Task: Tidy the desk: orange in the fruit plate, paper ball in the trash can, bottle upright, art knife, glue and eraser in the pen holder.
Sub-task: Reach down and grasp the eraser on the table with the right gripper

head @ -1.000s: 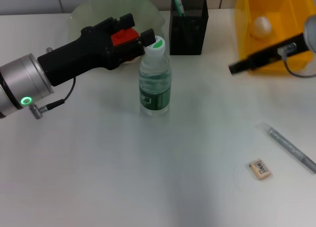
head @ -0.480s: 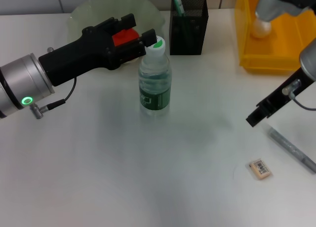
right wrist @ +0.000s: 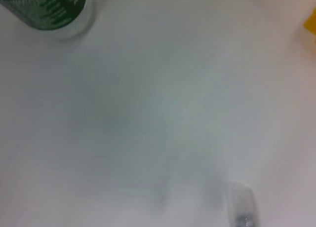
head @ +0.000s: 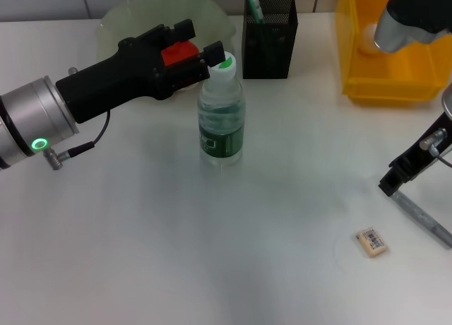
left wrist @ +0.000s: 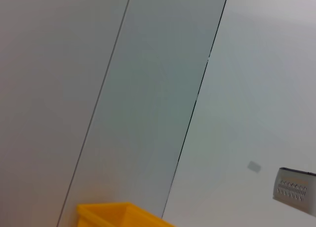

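The clear bottle [head: 222,116] with a green label stands upright mid-table; it also shows in the right wrist view [right wrist: 49,10]. My left gripper [head: 199,41] is open, its fingertips beside the bottle's cap. The grey art knife [head: 421,217] lies at the right edge, and shows blurred in the right wrist view [right wrist: 242,209]. My right gripper [head: 394,181] hangs just above the knife's far end. The tan eraser [head: 372,241] lies in front of the knife. The glue stick [head: 253,3] stands in the black mesh pen holder [head: 270,39]. The paper ball [head: 366,37] lies in the yellow bin [head: 388,85]. I see no orange.
The pale green fruit plate [head: 127,18] is at the back left, partly behind my left arm. The yellow bin's corner shows in the left wrist view [left wrist: 113,214], below wall panels. The right arm's grey housing [head: 413,18] hangs over the bin.
My right gripper has swung from over the yellow bin forward and down to the art knife's end. The left gripper and the bottle have not moved.
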Controlling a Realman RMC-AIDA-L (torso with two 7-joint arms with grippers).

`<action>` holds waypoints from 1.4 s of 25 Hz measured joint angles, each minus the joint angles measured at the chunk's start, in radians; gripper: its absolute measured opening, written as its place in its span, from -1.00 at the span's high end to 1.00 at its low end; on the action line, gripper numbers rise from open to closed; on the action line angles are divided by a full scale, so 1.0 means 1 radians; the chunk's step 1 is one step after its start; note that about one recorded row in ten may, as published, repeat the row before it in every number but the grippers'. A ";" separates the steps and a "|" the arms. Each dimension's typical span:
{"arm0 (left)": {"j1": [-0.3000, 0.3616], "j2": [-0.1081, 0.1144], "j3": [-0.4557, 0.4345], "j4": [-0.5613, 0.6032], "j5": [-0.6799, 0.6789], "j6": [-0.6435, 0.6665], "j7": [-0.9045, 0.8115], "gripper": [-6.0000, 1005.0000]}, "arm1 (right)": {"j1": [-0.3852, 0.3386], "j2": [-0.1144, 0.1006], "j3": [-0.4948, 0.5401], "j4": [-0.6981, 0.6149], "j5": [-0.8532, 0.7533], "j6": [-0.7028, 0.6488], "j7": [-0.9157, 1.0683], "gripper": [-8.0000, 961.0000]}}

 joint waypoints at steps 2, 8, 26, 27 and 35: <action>-0.002 0.000 0.000 0.000 0.000 -0.001 0.000 -0.60 | 0.000 0.002 -0.004 0.011 0.005 -0.002 0.000 0.01; -0.002 0.001 0.000 0.000 -0.001 0.001 0.000 -0.60 | 0.013 0.005 -0.085 0.050 0.023 -0.020 0.017 0.01; -0.013 0.000 0.003 -0.011 0.002 -0.005 0.001 -0.60 | 0.044 0.006 -0.231 0.162 0.125 0.010 0.062 0.02; -0.013 0.000 0.003 -0.011 0.002 -0.006 0.001 -0.60 | 0.046 0.006 -0.233 0.167 0.125 0.013 0.065 0.02; -0.013 0.001 0.001 -0.011 0.003 -0.007 0.001 -0.60 | 0.064 0.006 -0.272 0.200 0.123 0.046 0.087 0.02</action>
